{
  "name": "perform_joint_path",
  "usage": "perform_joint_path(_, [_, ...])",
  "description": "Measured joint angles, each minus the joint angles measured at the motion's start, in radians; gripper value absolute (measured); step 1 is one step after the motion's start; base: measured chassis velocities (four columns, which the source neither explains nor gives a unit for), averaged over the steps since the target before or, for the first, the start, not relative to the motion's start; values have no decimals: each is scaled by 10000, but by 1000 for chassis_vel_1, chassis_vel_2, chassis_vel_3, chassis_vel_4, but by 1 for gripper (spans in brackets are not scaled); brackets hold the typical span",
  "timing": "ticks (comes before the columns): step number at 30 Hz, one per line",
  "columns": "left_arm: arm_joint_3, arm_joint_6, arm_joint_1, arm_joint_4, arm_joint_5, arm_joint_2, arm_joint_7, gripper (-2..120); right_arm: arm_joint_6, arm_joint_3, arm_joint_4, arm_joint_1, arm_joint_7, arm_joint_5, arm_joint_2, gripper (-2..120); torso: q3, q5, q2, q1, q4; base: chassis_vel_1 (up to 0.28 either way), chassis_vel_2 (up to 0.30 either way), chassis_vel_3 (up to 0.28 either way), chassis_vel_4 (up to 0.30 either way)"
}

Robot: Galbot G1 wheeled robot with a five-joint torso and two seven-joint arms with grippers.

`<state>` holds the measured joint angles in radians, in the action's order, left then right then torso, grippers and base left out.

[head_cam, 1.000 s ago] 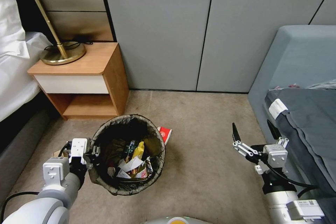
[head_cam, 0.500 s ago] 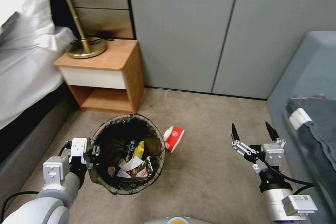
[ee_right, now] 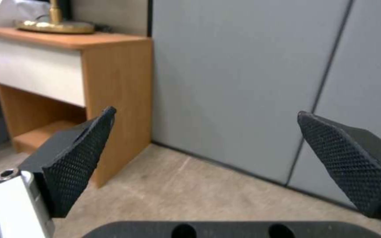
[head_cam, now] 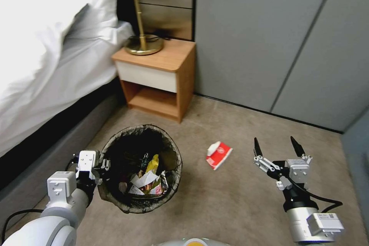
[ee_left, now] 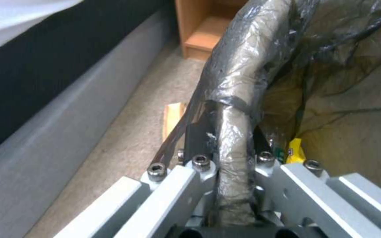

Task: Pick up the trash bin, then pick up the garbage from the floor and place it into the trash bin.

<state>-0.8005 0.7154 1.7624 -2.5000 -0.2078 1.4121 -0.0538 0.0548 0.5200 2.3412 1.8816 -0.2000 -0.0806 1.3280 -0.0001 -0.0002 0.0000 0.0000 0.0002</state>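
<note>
With my left gripper [head_cam: 100, 166] clamped on the trash bin [head_cam: 115, 196] rim, the red-white carton [head_cam: 218, 155] lies on the carpet ahead-left of my wide-spread right gripper [head_cam: 275, 145] (the nearer arm), its long axis running diagonally.

A brass lamp [head_cam: 143, 42] stands on the wooden nightstand [head_cam: 161, 78] beside the bed [head_cam: 50, 65].

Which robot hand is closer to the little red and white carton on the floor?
The right. The right gripper hangs open just beside the red and white carton, while the left gripper clamps the trash bin rim, farther away.
</note>
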Motion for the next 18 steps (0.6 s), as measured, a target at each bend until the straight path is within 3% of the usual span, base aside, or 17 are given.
perform_joint_path(6, [-1,-13,29,0,-4,20,16,1,-917,-245,-424,-574,-437,-696,-50,100,1,1,0,0,-3,18,28,15,19])
perform_joint_path(8, [-1,-27,49,0,18,30,14,1,-2128,-539,-1211,-1783,-906,-1856,-58,100,1,2,-1,0,-5,0,0,0,0])
perform_joint_path(12, [0,-30,87,-1,27,42,16,1,-2730,-702,-1698,-2544,-1137,-2629,-46,100,2,3,-1,0,-2,0,0,0,0])
perform_joint_path(15, [2,-34,145,0,38,61,23,1,-3751,-1199,-2485,-3828,-2176,-4416,-101,100,2,2,-1,0,-2,0,0,0,0])
perform_joint_path(18, [13,-34,144,0,36,41,25,1,-4011,-1406,-2889,-4288,-2563,-5009,-136,100,2,0,-1,0,-1,0,0,0,0])
